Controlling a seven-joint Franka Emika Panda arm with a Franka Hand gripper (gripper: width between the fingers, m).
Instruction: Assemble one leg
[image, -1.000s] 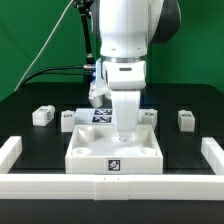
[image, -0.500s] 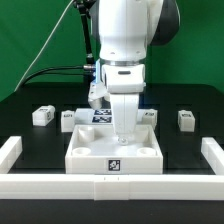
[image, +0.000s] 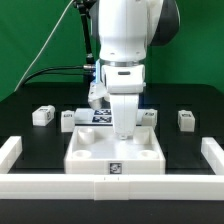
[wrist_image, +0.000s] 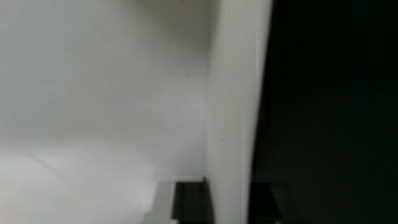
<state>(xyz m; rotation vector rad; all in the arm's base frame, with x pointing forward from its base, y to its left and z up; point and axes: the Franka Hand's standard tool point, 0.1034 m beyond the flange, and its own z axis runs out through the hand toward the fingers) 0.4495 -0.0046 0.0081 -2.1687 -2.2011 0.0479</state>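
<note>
**Operator:** What is hidden from me?

**Spotter:** You can see the fingertips only at the bottom of the wrist view. In the exterior view the gripper (image: 125, 133) ends low astride the tray's far wall. Its white body blends with the white wall behind, so I cannot tell you from there if the fingers are spread or pressed together. Your wrist view shows the tray's wall between the two fingers. The arm (image: 125, 40) covers part of the marker board (image: 97, 115).

**Operator:** How does the arm stand?

**Spotter:** I read the clock on the exterior view, with 12 at the top. The arm is upright and the wrist points straight down at the tray's far wall, a little to the 3 o'clock side of the tray's middle.

**Operator:** Where are the legs, and what room do I have?

**Spotter:** You have four on the black table (image: 35, 140), all beyond the tray. One leg (image: 148, 118) is at 1 o'clock, just beside a far corner. A second (image: 68, 120) is at 10 o'clock, beside the other far corner. I cannot tell if either touches the tray. A third (image: 42, 115) is further out at 10 o'clock and a fourth (image: 186, 119) further out at 2 o'clock, both well apart from the tray. White rails close the table at 6 (image: 60, 187), 9 (image: 10, 150) and 3 o'clock (image: 213, 150). Bare table lies between the tray and each side rail. The tray's front wall is near the 6 o'clock rail.
</note>
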